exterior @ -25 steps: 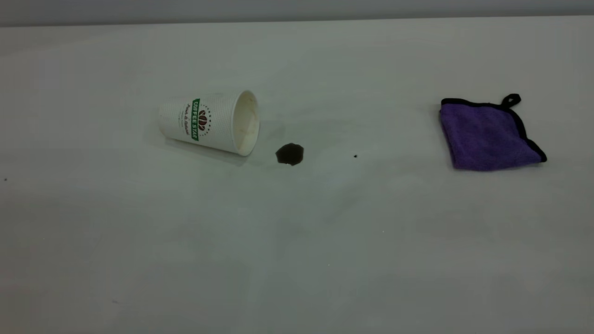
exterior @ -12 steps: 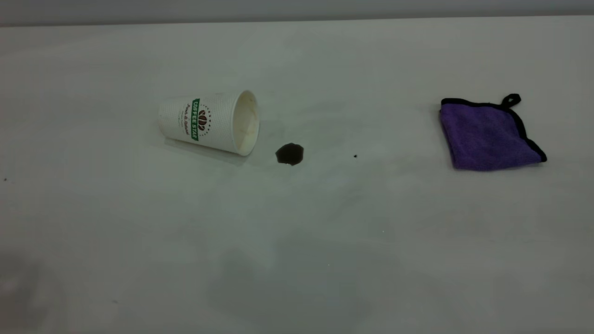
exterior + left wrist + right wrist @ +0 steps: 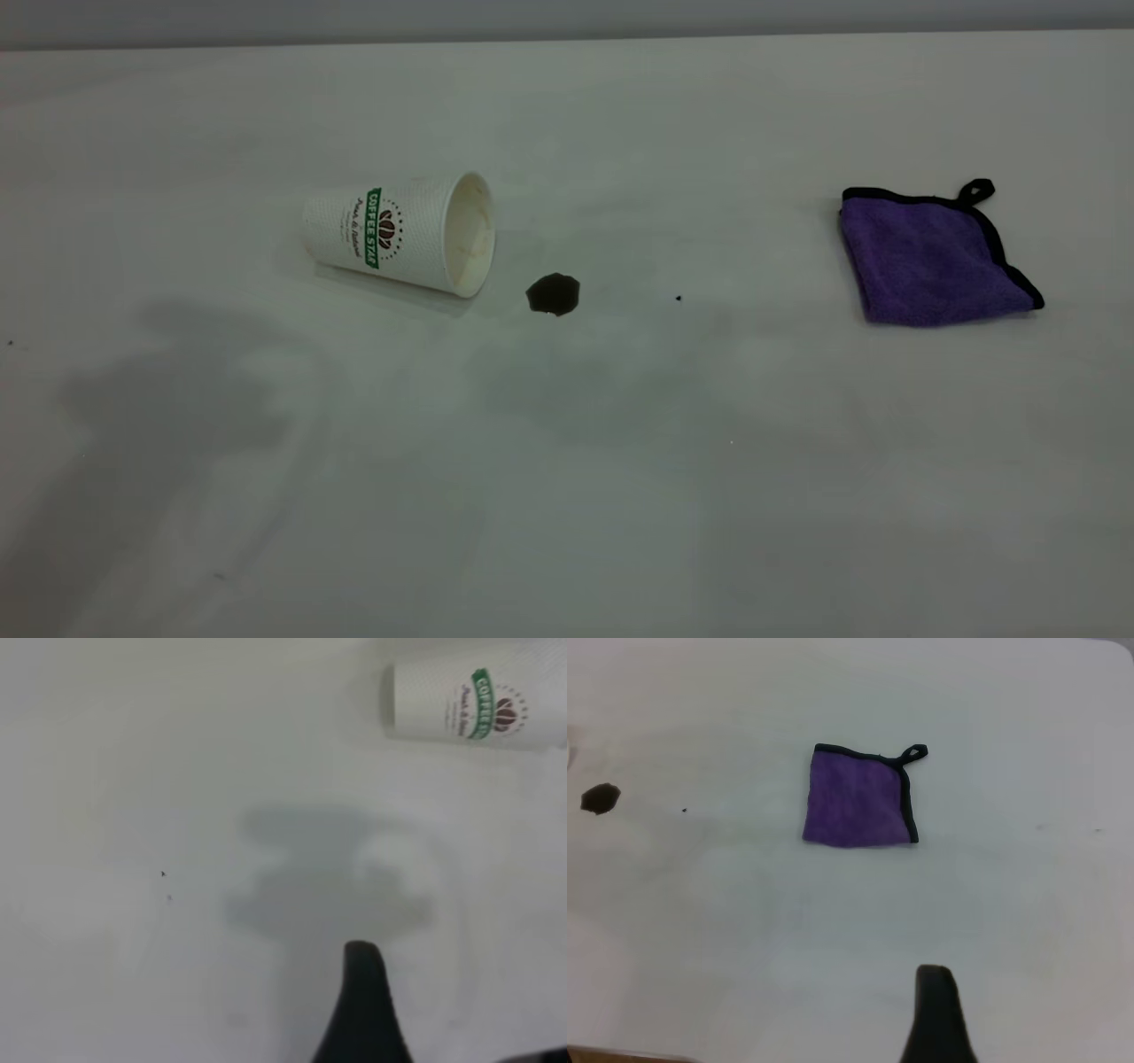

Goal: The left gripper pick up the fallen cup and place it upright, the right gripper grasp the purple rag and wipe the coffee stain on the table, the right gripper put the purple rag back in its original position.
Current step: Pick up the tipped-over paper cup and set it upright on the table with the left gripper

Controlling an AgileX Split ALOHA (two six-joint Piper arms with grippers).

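The fallen cup (image 3: 399,232) lies on its side on the table (image 3: 567,496), left of centre, its mouth facing the coffee stain (image 3: 553,294) just to its right. The purple rag (image 3: 930,257) lies flat at the far right. Neither gripper shows in the exterior view. In the left wrist view the left gripper (image 3: 456,1010) hangs open and empty above bare table, well short of the cup (image 3: 469,709). In the right wrist view the right gripper (image 3: 1036,1019) is open and empty, high above the table, well short of the rag (image 3: 858,797); the stain (image 3: 600,798) shows at the edge.
A tiny black speck (image 3: 679,299) lies between the stain and the rag. The table's far edge runs along the back. A broad arm shadow (image 3: 168,399) falls on the front left of the table.
The cup, stain and rag have not moved. A dark shadow has spread over the front left of the table, towards the cup.
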